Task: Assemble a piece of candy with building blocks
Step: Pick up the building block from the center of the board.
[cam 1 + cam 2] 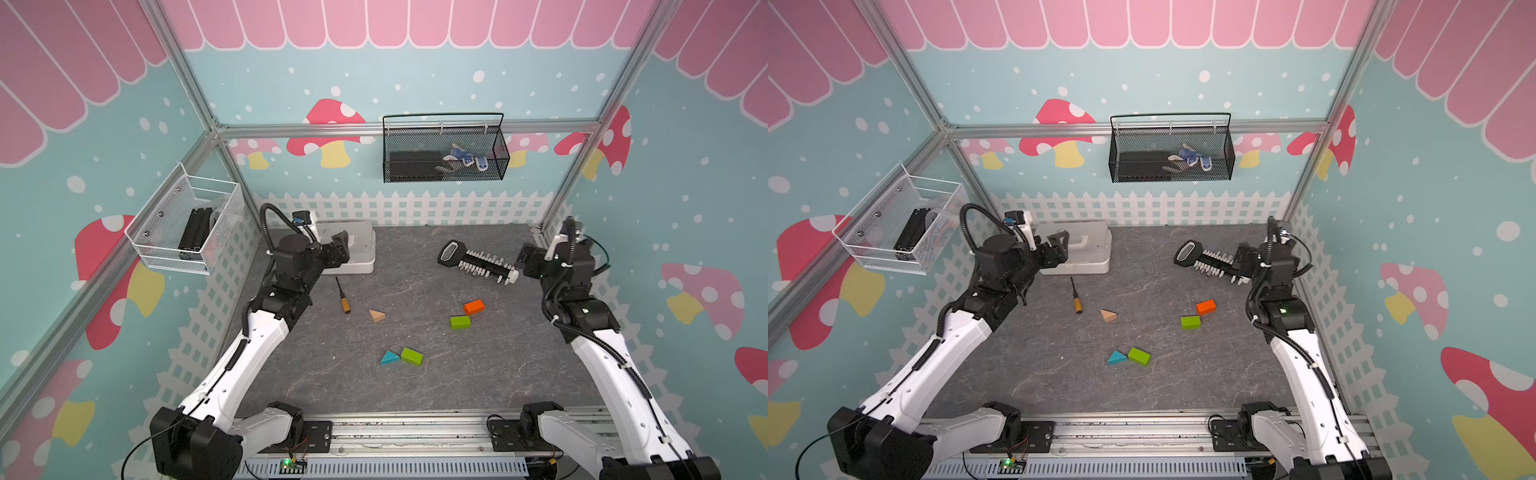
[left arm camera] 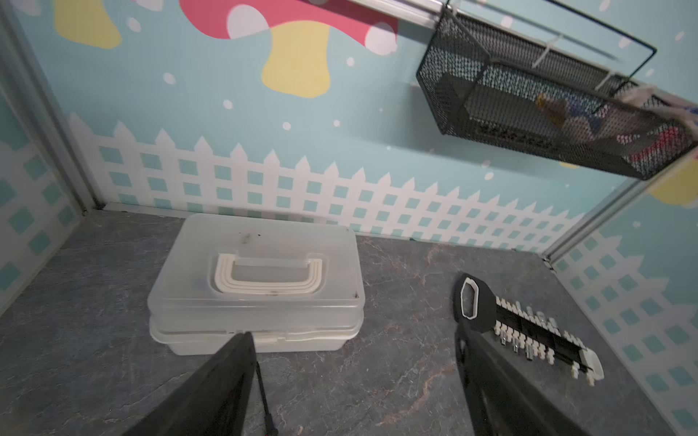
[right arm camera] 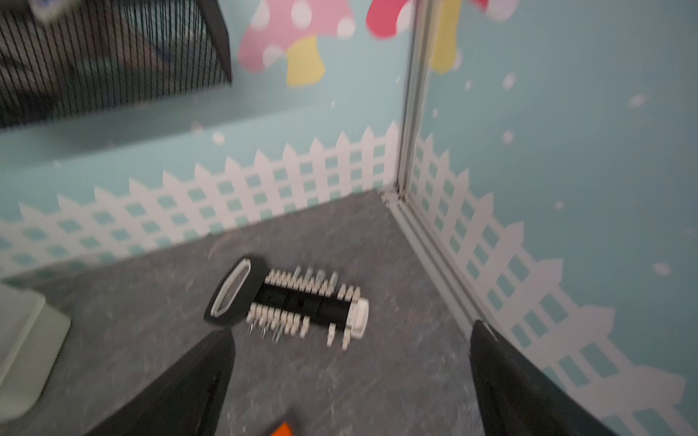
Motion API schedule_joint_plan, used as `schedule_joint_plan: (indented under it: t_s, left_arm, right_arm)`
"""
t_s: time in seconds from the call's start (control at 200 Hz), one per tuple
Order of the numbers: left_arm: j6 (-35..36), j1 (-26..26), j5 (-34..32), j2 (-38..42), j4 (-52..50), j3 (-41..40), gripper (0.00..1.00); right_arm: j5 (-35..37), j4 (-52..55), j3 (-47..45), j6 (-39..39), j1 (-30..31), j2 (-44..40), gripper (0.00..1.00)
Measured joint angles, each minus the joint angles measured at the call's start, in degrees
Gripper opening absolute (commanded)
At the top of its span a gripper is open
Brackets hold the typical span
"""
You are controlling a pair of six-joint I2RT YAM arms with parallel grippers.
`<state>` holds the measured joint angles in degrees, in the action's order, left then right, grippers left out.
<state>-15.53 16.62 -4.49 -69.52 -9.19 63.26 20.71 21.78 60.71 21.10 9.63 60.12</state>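
table (image 1: 415, 395): grey slab; clock read from its centre in a top view, 12 at the fence wall.
plastic box (image 2: 257, 287): 10 o'clock, lid down; not your concern.
bit rack (image 1: 478, 261): 1 o'clock, well apart from the blocks.
left pincer (image 2: 353, 332): wide, nothing between the fingers; hangs at 10 o'clock by the box's front edge.
right pincer (image 3: 351, 328): wide, empty; hangs at 2 o'clock beside the bit rack.
screwdriver (image 1: 343, 296): 9 o'clock, lying loose; leave it.
building blocks (image 1: 1190, 322): all five flat on the table, none held, scattered.
orange cuboid (image 1: 474, 306): 3 o'clock, with the far green cuboid (image 1: 460, 322) just beside it at its 7 o'clock.
near green cuboid (image 1: 412, 356): 6 o'clock; teal prism (image 1: 389, 357) at its 9 o'clock, touching or nearly, I cannot tell which.
tan prism (image 1: 377, 315): 9 o'clock, alone, near the screwdriver's handle.
piece of candy: not begun, by my reading.
step: the opening one, picking a first block.
next move: likely your right pincer onto the orange cuboid, fingers across its short sides, without nudging its green neighbour.
views: both top views show all five blocks; the right wrist view, blurred, catches only a corner of the orange cuboid (image 3: 281, 430); the left wrist view shows no block but gives the finger gap plainly.
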Motion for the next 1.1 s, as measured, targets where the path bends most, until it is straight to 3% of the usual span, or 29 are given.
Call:
schedule_joint_plan:
  t_s: [0.205, 0.325, 0.495, 0.74, 1.101]
  left_arm:
    - [0.55, 2.05, 0.00, -6.80, -5.25, 1.03, 0.84]
    - [0.48, 3.67, 0.24, -8.85, -7.15, 0.61, 0.84]
    - [-0.13, 5.95, 0.50, -8.92, -7.54, -2.27, 0.84]
    - [-0.52, 6.08, 0.85, -9.55, -7.82, -3.26, 0.84]
    - [0.42, 6.08, 0.76, -10.91, -8.50, -3.26, 0.84]
  right_arm:
    - [2.19, 13.40, -0.55, 8.48, 8.17, 4.33, 0.95]
    - [3.61, 17.81, -1.79, 15.30, 10.38, 8.15, 0.95]
    - [0.11, 20.44, -8.22, 26.53, 10.82, 12.04, 0.94]
    - [-2.95, 16.00, -9.51, 35.08, 11.80, 17.31, 0.94]
    - [-6.36, 5.46, -2.40, 43.12, 11.80, 31.89, 0.92]
